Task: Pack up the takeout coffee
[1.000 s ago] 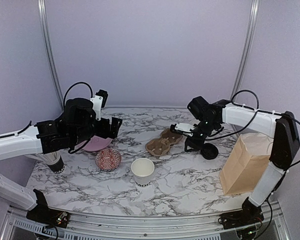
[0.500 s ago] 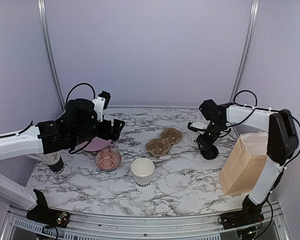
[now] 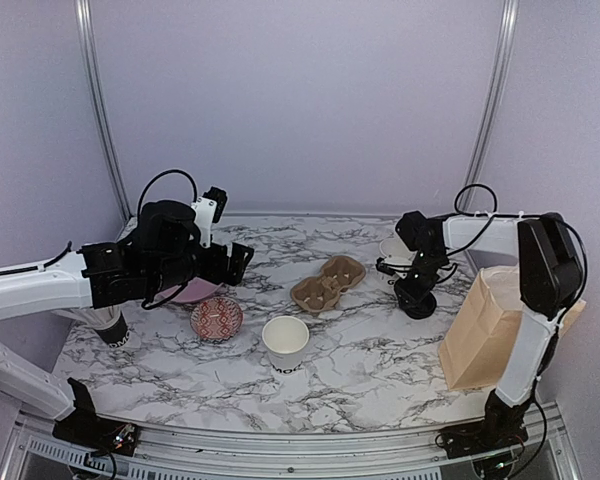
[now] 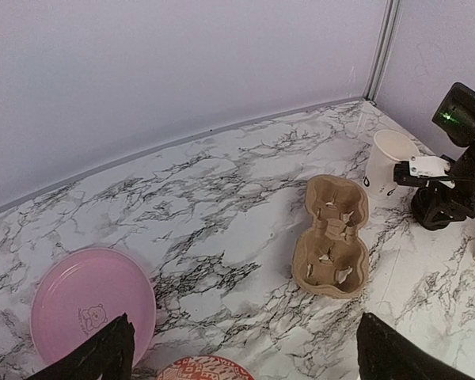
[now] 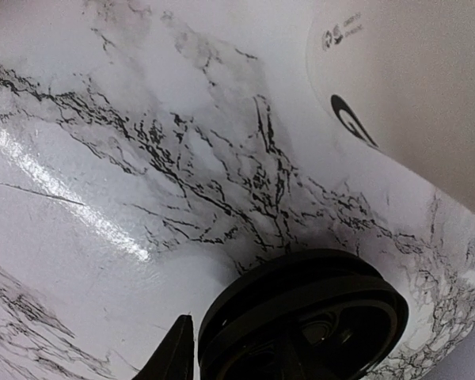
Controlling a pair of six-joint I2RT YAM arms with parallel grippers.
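Right pincer (image 3: 416, 292) low over black lid (image 5: 301, 324), back right of desk (image 3: 360, 370).
Grip there partly open; exact width, and whether it's changing, impossible to tell. Left pincer (image 4: 245, 356) spread wide, empty, raised near pink plate (image 4: 87, 305). Lidless white cup (image 3: 286, 342) front centre; second cup (image 4: 386, 162) just behind lid, near pulp tray (image 4: 332, 237).

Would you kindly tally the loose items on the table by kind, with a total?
White paper cups: 2
Black lid: 1
Pulp cup tray: 1
Brown paper bag: 1
Pink plate: 1
Patterned bowl: 1
Partly hidden cup, far left: 1
Total: 8
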